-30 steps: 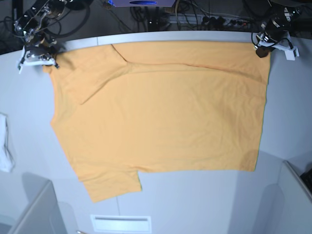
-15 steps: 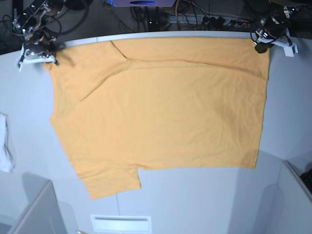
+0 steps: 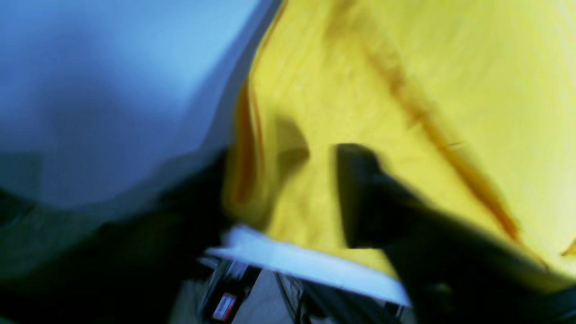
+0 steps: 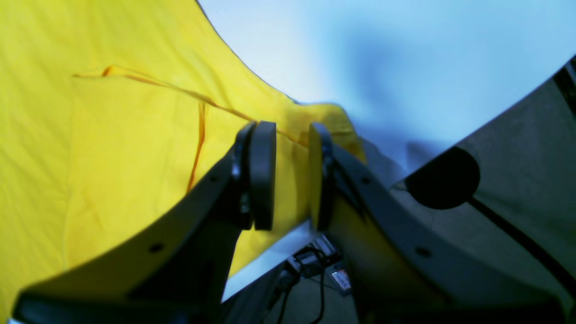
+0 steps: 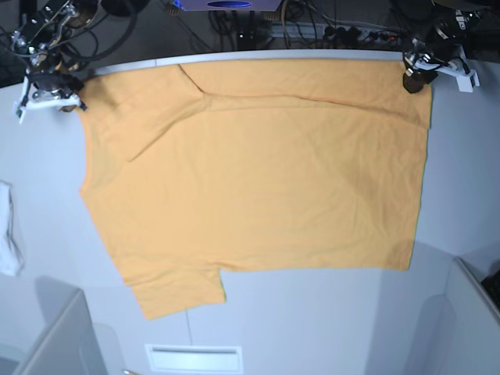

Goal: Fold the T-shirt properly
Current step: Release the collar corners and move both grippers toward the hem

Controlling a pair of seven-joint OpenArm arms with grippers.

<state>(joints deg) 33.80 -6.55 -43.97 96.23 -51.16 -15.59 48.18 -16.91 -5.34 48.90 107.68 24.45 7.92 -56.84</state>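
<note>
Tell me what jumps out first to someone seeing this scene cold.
The big apricot T-shirt spread flat fills most of the grey table. At its two far corners sit the right gripper, jaws parted with nothing between them, and the left gripper. A small white cloth lies at the table's left edge.

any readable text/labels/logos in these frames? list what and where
None readable.
T-shirt: plain on the visible side, no print in any view.
Small red-and-white sticker on gear below the table edge, left wrist view: too blurred to read.
Small label among the cables below the table, right wrist view: too small and blurred to read.
</note>
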